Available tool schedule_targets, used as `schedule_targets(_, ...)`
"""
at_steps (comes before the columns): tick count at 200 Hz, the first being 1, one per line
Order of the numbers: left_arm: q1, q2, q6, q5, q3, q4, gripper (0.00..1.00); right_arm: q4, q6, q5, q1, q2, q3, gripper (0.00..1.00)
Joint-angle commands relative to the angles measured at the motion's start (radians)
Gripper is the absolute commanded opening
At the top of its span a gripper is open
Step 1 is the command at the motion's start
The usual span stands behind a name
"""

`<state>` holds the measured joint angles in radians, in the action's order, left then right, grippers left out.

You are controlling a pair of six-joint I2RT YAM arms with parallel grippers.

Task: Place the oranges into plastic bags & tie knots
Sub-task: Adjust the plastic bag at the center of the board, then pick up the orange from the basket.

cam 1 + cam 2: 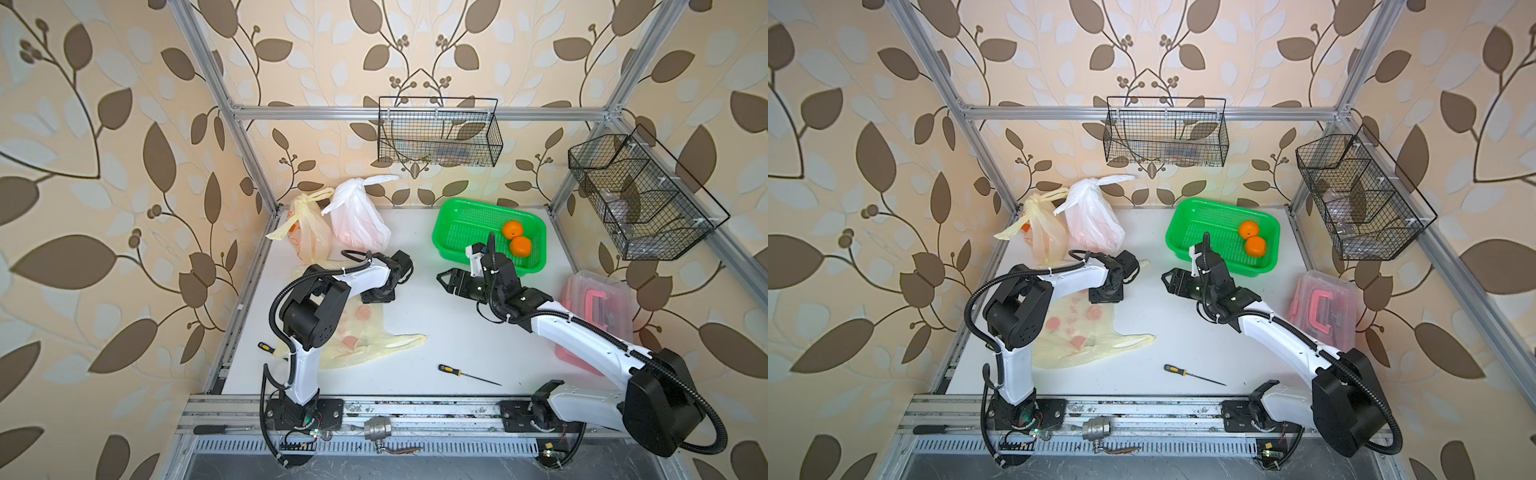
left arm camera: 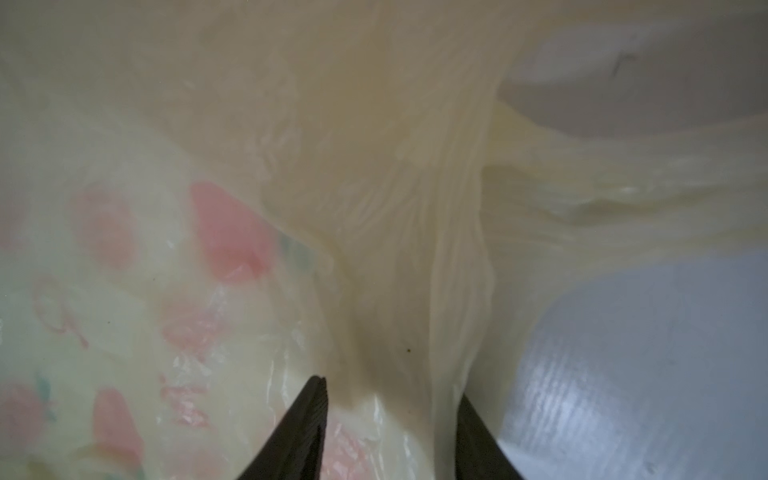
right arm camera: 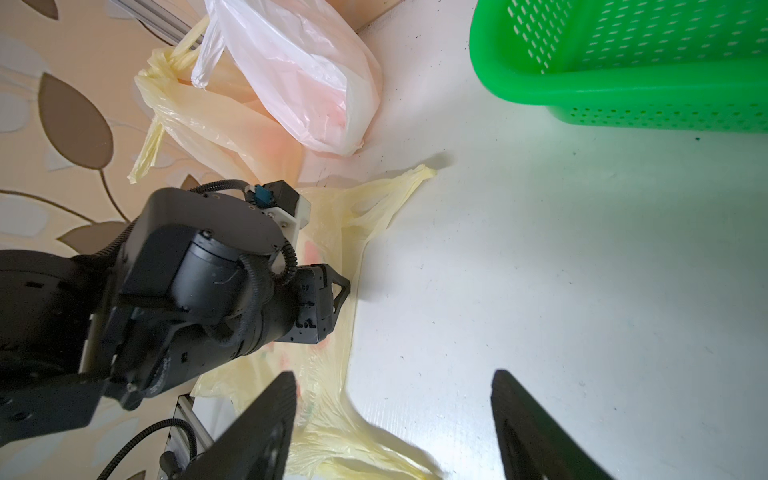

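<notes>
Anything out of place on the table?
Yes: a screwdriver lies loose on the table near the front edge, and a second screwdriver's handle pokes out beside the flat yellow bag. Neither belongs in this job.

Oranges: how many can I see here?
2. The rear orange and the front orange touch inside the green basket. More may be hidden in the two tied bags at the back left, the white bag and the yellow bag.
</notes>
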<state>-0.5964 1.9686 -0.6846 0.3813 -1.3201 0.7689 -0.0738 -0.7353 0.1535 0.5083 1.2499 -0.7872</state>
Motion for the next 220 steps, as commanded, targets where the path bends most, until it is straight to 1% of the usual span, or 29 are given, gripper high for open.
schedule_targets(1, -0.006, 0.019, -0.012, 0.035, 0.007, 0.020, 0.38, -0.029, 0.010, -0.013, 0.003, -0.029, -0.002, 0.74)
schedule_targets(12, -0.006, 0.024, -0.010, 0.045, 0.008, 0.025, 0.37, -0.035, 0.010, -0.020, 0.003, -0.036, 0.000, 0.74)
schedule_targets(27, -0.007, 0.026, -0.006, 0.053, 0.016, 0.029, 0.32, -0.053, 0.018, -0.042, -0.002, -0.050, -0.002, 0.74)
schedule_targets(48, -0.006, 0.001, -0.002, 0.088, 0.022, 0.059, 0.16, -0.117, 0.058, -0.135, -0.050, -0.100, -0.011, 0.75)
schedule_targets(70, -0.007, -0.099, 0.011, 0.082, 0.016, 0.089, 0.00, -0.185, 0.123, -0.196, -0.172, -0.135, -0.029, 0.81)
schedule_targets(88, -0.006, -0.196, 0.039, 0.006, -0.016, 0.096, 0.00, -0.229, 0.171, -0.209, -0.290, -0.097, -0.069, 0.82)
schedule_targets(95, -0.007, -0.230, 0.065, -0.047, -0.027, 0.084, 0.00, -0.237, 0.183, -0.189, -0.336, -0.066, -0.090, 0.81)
schedule_targets(103, -0.007, -0.259, 0.090, -0.110, -0.043, 0.080, 0.00, -0.232, 0.192, -0.156, -0.382, -0.022, -0.112, 0.78)
schedule_targets(114, -0.009, -0.299, 0.106, -0.187, -0.070, 0.085, 0.00, -0.227, 0.211, -0.111, -0.426, 0.050, -0.158, 0.77)
schedule_targets(124, -0.008, -0.333, 0.116, -0.272, -0.089, 0.081, 0.00, -0.238, 0.234, -0.107, -0.445, 0.122, -0.213, 0.76)
schedule_targets(148, -0.009, -0.416, 0.116, -0.470, -0.127, 0.055, 0.00, -0.303, 0.291, -0.208, -0.469, 0.282, -0.375, 0.75)
schedule_targets(159, -0.009, -0.455, 0.093, -0.534, -0.141, 0.042, 0.00, -0.337, 0.316, -0.257, -0.484, 0.346, -0.446, 0.75)
schedule_targets(174, -0.009, -0.498, 0.066, -0.586, -0.164, 0.039, 0.00, -0.424, 0.339, -0.322, -0.507, 0.441, -0.569, 0.75)
schedule_targets(189, -0.009, -0.522, 0.045, -0.618, -0.182, 0.028, 0.00, -0.461, 0.373, -0.377, -0.523, 0.514, -0.644, 0.76)
schedule_targets(194, -0.009, -0.559, 0.037, -0.629, -0.190, 0.024, 0.00, -0.467, 0.389, -0.391, -0.524, 0.535, -0.667, 0.77)
schedule_targets(220, -0.020, -0.561, -0.029, -0.710, -0.238, -0.026, 0.00, -0.530, 0.448, -0.463, -0.531, 0.651, -0.802, 0.82)
